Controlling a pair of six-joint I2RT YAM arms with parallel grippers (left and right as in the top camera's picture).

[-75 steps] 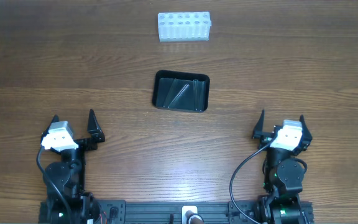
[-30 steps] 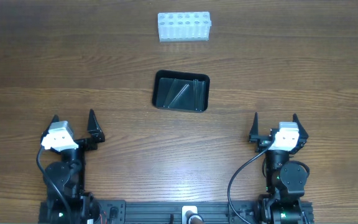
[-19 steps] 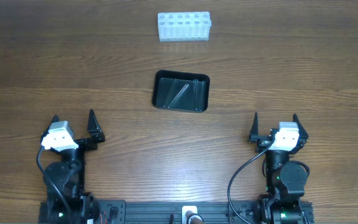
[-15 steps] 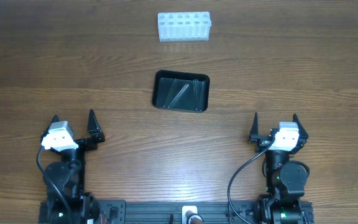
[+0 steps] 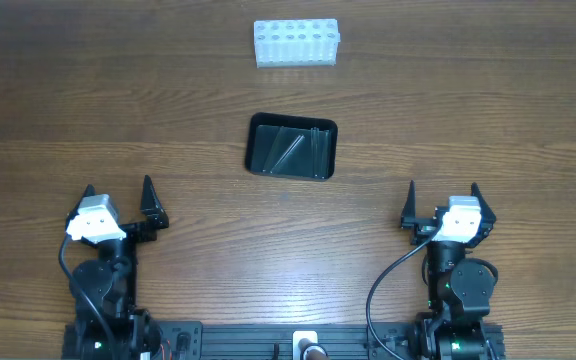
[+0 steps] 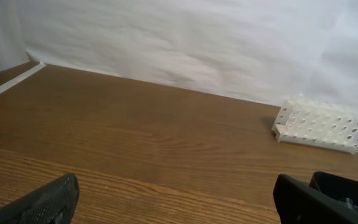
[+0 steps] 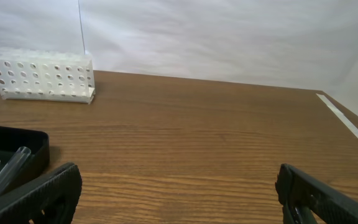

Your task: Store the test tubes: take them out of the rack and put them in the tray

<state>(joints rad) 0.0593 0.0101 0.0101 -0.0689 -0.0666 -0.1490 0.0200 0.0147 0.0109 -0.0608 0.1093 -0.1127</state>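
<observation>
Resting near their bases, your left gripper [image 5: 119, 189] and right gripper [image 5: 443, 190] show fingers spread wide; test tubes [image 5: 290, 150] lie in the tray [image 5: 252, 160].

Left tool [image 5: 119, 186] and right tool [image 5: 443, 187] both gape wide, held far back, seemingly level and pointing forward.

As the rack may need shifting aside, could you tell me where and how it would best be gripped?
Take the rack at its middle, coming straight down from above with one finger on each long wall. It is a long, narrow block standing upright on the table, so its short width probably fits between the fingers, and a middle grip should keep it level.
</observation>
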